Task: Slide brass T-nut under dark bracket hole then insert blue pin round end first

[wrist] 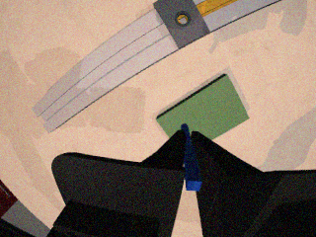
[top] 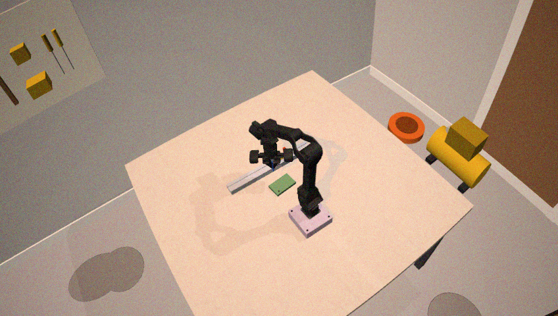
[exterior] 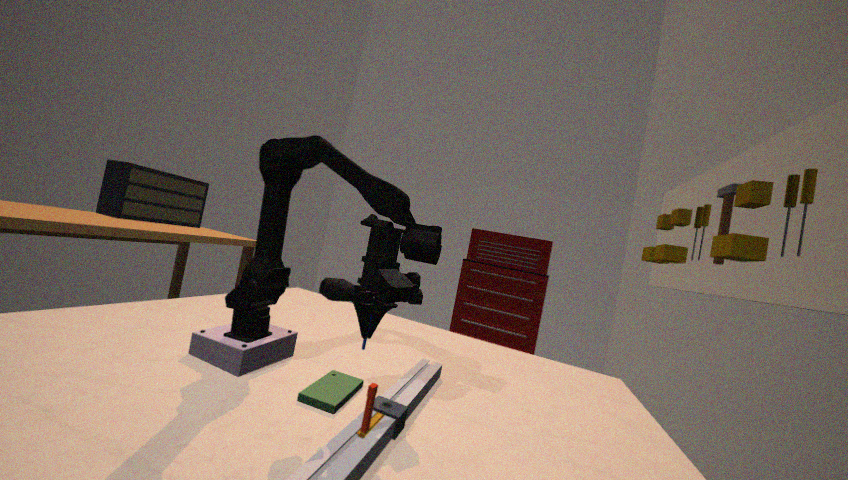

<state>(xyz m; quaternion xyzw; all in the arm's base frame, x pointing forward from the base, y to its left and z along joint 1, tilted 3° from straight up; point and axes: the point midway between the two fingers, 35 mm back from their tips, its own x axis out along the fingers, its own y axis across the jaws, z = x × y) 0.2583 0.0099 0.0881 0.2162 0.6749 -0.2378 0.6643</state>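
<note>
My gripper (exterior: 368, 336) (wrist: 186, 136) is shut on the blue pin (exterior: 364, 343) (wrist: 193, 168) (top: 272, 166) and holds it in the air, round end down, near the green tray (top: 282, 184) (exterior: 330, 390) (wrist: 212, 106) and the rail. The aluminum rail (top: 248, 180) (exterior: 416, 380) (wrist: 99, 74) lies on the table. The dark bracket (exterior: 389, 406) (wrist: 190, 31) straddles it. The brass T-nut (exterior: 374, 422) (wrist: 217, 7) lies in the slot, reaching under the bracket; brass shows through the bracket hole. Its orange handle (exterior: 369, 404) (top: 284, 148) sticks up beside the bracket.
The arm's pale base block (top: 310, 221) (exterior: 242, 350) stands on the table (top: 235, 274) (exterior: 535, 416) behind the tray. The orange handle rises above the bracket close to its hole. A red tool chest (exterior: 502, 291) stands beyond the table.
</note>
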